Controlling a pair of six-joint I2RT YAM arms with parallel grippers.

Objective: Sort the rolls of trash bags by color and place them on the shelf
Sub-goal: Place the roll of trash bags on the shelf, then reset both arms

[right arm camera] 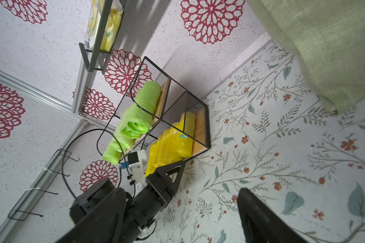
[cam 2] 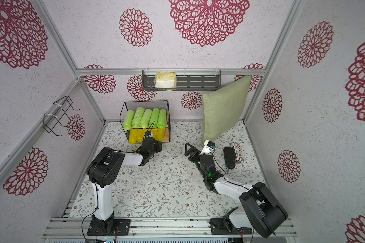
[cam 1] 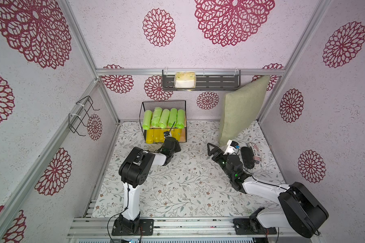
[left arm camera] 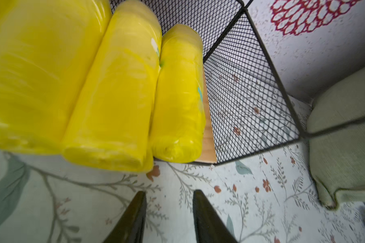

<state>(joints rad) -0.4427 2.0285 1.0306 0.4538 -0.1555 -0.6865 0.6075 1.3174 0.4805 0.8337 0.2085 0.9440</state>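
Colour sort | we are logging lime-green plastic rolls (cam 1: 164,118) on black mesh shelf's (cam 1: 163,104) upper board, yellow plastic rolls (left arm camera: 114,94) below | left gripper (left arm camera: 169,192) slightly parted, right gripper (cam 1: 211,149) wide, both empty.

the left arm (cam 1: 133,166) rises from its base and bends forward at the elbow, the left gripper (left arm camera: 169,192) pointing ahead with jaws a little apart and nothing between them, while the right arm (cam 1: 261,187) lies low and angled inward, the right gripper (cam 1: 212,149) spread wide and empty.
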